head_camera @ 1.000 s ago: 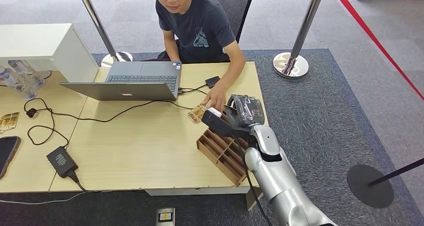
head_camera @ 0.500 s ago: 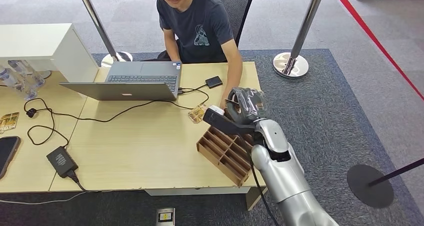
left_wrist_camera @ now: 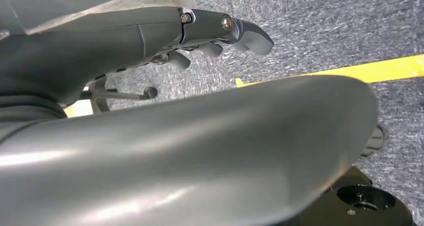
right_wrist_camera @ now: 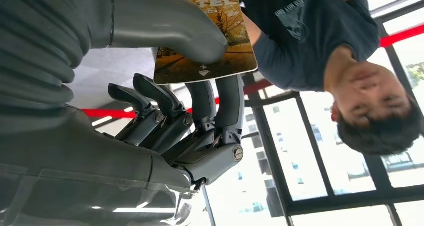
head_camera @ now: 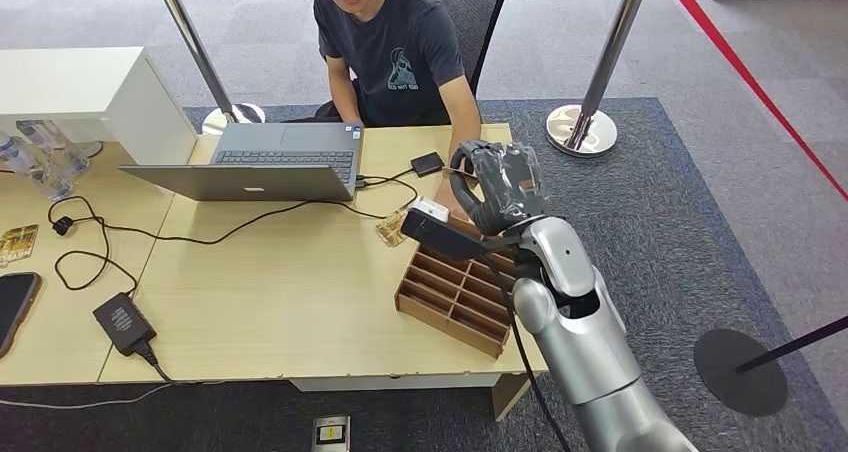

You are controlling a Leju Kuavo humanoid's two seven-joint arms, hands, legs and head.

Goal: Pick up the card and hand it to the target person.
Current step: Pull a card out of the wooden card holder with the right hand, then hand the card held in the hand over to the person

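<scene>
- Card [right_wrist_camera: 205, 41] pinched in right hand [right_wrist_camera: 165, 101] — thumb on printed face, dark fingers [right_wrist_camera: 222, 98] behind; raised above wooden divider tray [head_camera: 455, 292] at desk [head_camera: 280, 282] edge.
- Looks thin, light, stiff, glossy — likely slippery, liable to pivot or slide under a loose pinch.
- Held by 1 end only; far end juts free toward seated person [right_wrist_camera: 320, 41] — best spot for a taking hand.
- Judged stage: lifted, handover under way, not yet taken.
- Firm pressure needed until person grips the free end, then a clean release.
- Left hand [left_wrist_camera: 215, 33] hanging over carpet, holding nothing, fingers apart.
- Second card [head_camera: 392, 229] lying on desk near laptop cable [head_camera: 250, 222].
</scene>
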